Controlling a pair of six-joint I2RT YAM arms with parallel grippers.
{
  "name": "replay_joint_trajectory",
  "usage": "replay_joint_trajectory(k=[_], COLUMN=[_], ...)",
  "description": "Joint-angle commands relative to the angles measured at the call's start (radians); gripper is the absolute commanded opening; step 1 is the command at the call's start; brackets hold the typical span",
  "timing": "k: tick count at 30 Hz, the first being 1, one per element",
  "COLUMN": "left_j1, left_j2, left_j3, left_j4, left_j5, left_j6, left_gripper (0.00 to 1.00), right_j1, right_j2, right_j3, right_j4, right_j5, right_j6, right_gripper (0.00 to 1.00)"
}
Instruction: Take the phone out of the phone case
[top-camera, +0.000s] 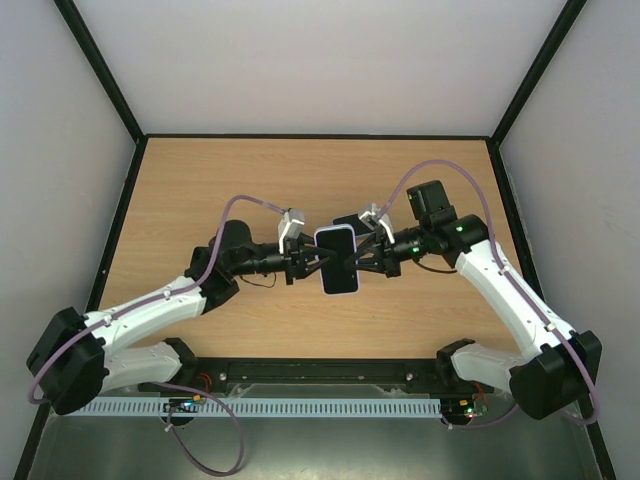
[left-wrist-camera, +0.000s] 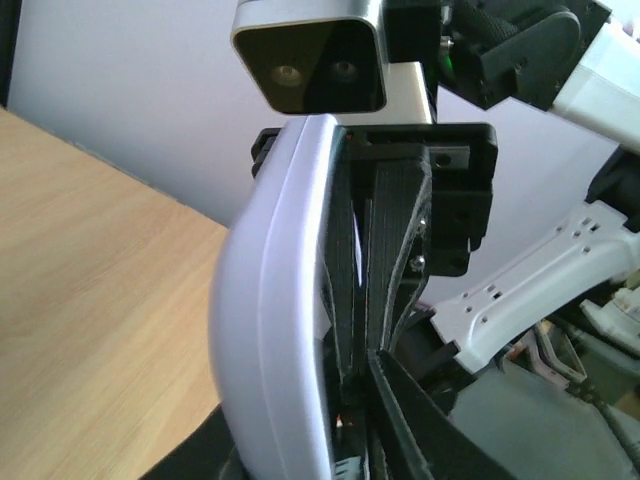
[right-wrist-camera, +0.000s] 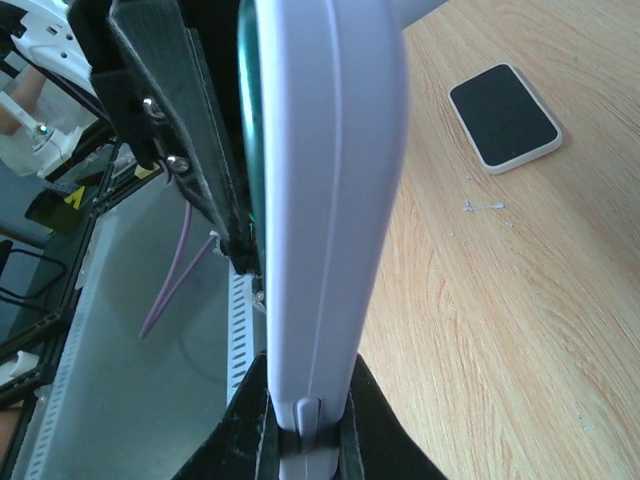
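A phone (top-camera: 338, 264) with a dark screen sits in a lavender phone case (top-camera: 338, 232), held above the table between both grippers. My right gripper (top-camera: 362, 260) is shut on the case's right edge. In the right wrist view its black fingers press both faces of the phone case (right-wrist-camera: 330, 200) at the gripper (right-wrist-camera: 308, 388). My left gripper (top-camera: 312, 262) is at the case's left edge. In the left wrist view its gripper (left-wrist-camera: 300, 420) straddles the bulging phone case (left-wrist-camera: 268, 330), and I cannot make out whether it clamps.
A second dark device with a pale rim (right-wrist-camera: 503, 117) lies flat on the wooden table (top-camera: 200, 200), just behind the held case (top-camera: 347, 221). Black frame rails border the table. A metal tray (top-camera: 330, 445) runs along the near edge by the arm bases.
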Motion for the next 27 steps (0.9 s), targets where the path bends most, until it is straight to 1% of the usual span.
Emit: replay_joint_trajectory(k=[1, 4, 6, 7, 8, 10, 11, 12, 14, 17, 20, 27], left_j1=[-0.004, -0.004, -0.001, 0.001, 0.004, 0.016, 0.022, 0.029, 0.043, 0.063, 0.088, 0.095], left_j2=[0.022, 0.03, 0.032, 0.029, 0.027, 0.028, 0.029, 0.032, 0.038, 0.049, 0.065, 0.096], left_j3=[-0.005, 0.007, 0.015, 0.019, 0.025, 0.049, 0.067, 0.087, 0.113, 0.143, 0.166, 0.199], left_j4=[0.106, 0.109, 0.116, 0.12, 0.117, 0.095, 0.068, 0.047, 0.034, 0.036, 0.032, 0.047], left_j5=[0.06, 0.07, 0.07, 0.066, 0.059, 0.04, 0.023, 0.015, 0.031, 0.079, 0.114, 0.269], left_j6=[-0.038, -0.05, -0.068, -0.079, -0.092, -0.114, -0.124, -0.132, -0.147, -0.161, -0.176, -0.163], left_gripper=[0.18, 0.08, 0.06, 0.05, 0.03, 0.03, 0.03, 0.03, 0.03, 0.03, 0.03, 0.03], right_j1=[0.002, 0.002, 0.002, 0.002, 0.002, 0.002, 0.002, 0.002, 0.002, 0.002, 0.002, 0.002], right_j2=[-0.016, -0.012, -0.015, -0.017, -0.021, -0.032, -0.037, -0.04, -0.044, -0.049, -0.055, -0.067], right_j3=[0.01, 0.012, 0.017, 0.022, 0.026, 0.024, 0.022, 0.022, 0.018, 0.01, 0.003, -0.012], right_j4=[0.057, 0.043, 0.02, 0.0, -0.022, -0.066, -0.096, -0.134, -0.2, -0.277, -0.334, -0.353], right_j5=[-0.035, -0.033, -0.004, 0.014, 0.039, 0.071, 0.086, 0.095, 0.117, 0.146, 0.149, 0.09], right_j6=[0.031, 0.015, -0.011, -0.039, -0.063, -0.121, -0.166, -0.212, -0.3, -0.411, -0.497, -0.537], right_gripper=[0.02, 0.02, 0.07, 0.15, 0.25, 0.49, 0.6, 0.67, 0.74, 0.74, 0.7, 0.58])
